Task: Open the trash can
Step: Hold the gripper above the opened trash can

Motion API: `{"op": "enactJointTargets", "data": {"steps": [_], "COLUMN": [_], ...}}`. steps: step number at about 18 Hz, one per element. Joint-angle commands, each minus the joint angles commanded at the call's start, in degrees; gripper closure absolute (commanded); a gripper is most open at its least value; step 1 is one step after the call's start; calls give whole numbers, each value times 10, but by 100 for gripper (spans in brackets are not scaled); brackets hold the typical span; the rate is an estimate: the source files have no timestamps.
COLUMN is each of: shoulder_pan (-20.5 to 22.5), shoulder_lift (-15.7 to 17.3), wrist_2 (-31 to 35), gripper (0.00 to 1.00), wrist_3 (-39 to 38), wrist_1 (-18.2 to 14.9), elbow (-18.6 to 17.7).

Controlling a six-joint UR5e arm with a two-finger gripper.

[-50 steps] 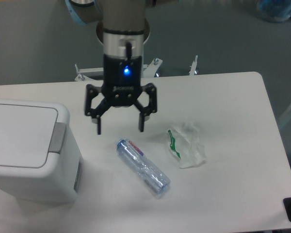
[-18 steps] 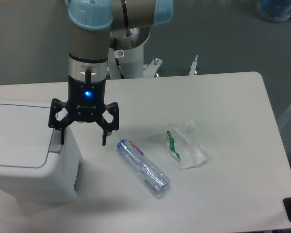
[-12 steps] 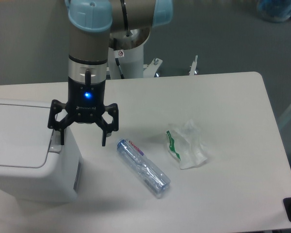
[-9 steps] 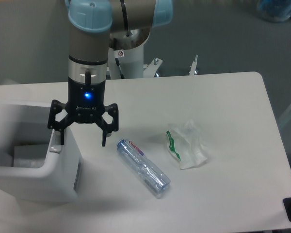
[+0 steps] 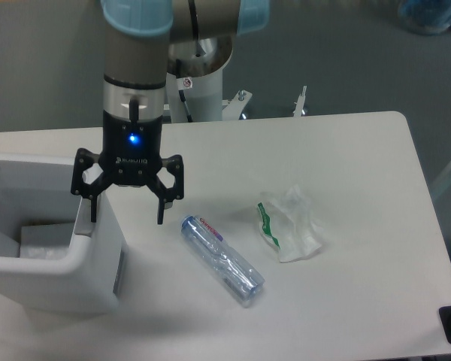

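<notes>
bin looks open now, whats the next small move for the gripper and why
Probably lift straight up and clear. The trash can already shows its open inside, so the press looks done, and the open gripper holds nothing, with one finger right by the bin's right rim. Rising first should avoid snagging it.

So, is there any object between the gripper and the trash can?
No, nothing visible stands between them. The open gripper hangs right over the right edge of the trash can. The plastic bottle and the crumpled bag lie off to the side.
</notes>
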Motion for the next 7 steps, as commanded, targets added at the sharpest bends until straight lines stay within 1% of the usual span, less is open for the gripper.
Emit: {"op": "enactJointTargets", "data": {"steps": [4,6,7], "shoulder_pan": [44,61,70], "shoulder_lift": [-3,-6,-7], "wrist_2": [3,33,51], "gripper": [0,0,0], "wrist_3": [6,11,26], "wrist_1": [1,0,-2], "elbow": [20,30,30]}}
